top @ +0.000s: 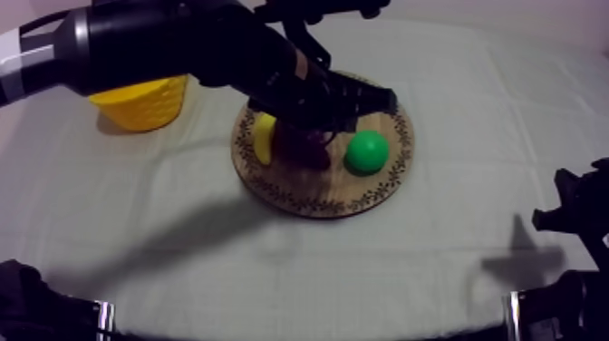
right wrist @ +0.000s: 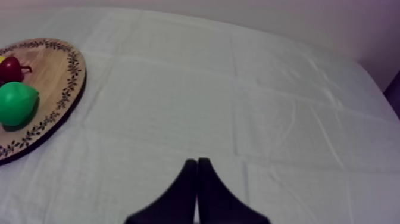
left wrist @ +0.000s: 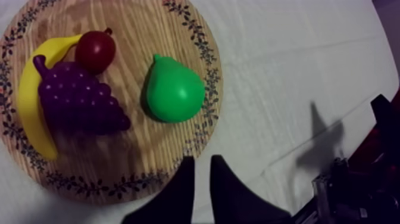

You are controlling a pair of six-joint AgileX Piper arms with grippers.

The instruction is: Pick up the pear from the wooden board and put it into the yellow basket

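Observation:
A green pear [top: 367, 151] lies on the right side of the round wooden board [top: 308, 195]. My left arm reaches in from the upper left, and the left gripper [top: 391, 95] hangs over the middle of the board, above and just left of the pear. In the left wrist view its black fingers [left wrist: 186, 179] stand a little apart, so the left gripper [left wrist: 202, 159] is open, empty, and short of the pear [left wrist: 174, 90]. The right gripper [right wrist: 197, 161] is shut on nothing over bare cloth, well to the right of the pear [right wrist: 16, 104].
A banana [left wrist: 27, 101], purple grapes [left wrist: 77, 98] and a small red fruit [left wrist: 95, 50] share the board's left half. The yellow basket [top: 145, 102] stands at the far left, partly under my left arm. My right arm [top: 580, 222] rests at the table's right front.

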